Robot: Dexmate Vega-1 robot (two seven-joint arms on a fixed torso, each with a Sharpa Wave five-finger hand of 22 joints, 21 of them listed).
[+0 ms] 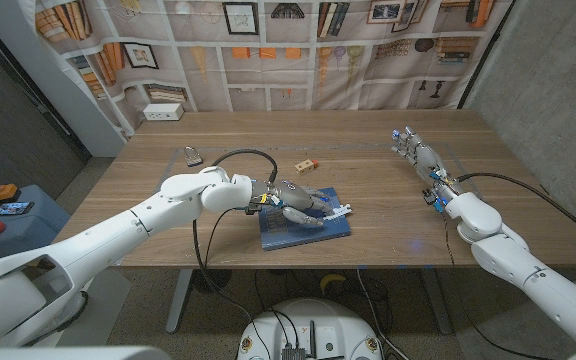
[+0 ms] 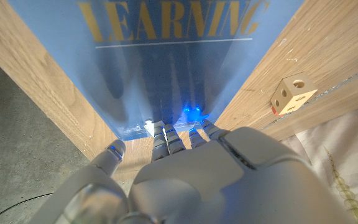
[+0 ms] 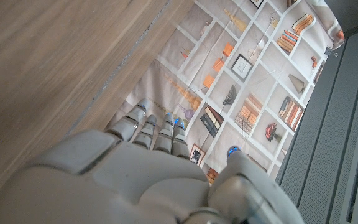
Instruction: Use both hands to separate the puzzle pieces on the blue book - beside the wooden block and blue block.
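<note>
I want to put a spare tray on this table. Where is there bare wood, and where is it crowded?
Bare wood lies between the blue book and the right hand, and along the far edge behind the wooden block. It is crowded around the book, where the left hand lies over it.

I stand at a long brown wooden surface (image 1: 368,160) with a wood grain. Behind it hangs a big cloth sheet printed with bookshelves (image 1: 268,50), books, and small framed pictures. A small white box (image 1: 164,113) sits at the far edge by the sheet. A dark grey wall (image 1: 18,110) is on my left, and a rough grey wall (image 1: 558,90) is on my right. The grey floor (image 1: 118,290) shows below. A low blue stand (image 1: 13,215) holds small things at my far left.
</note>
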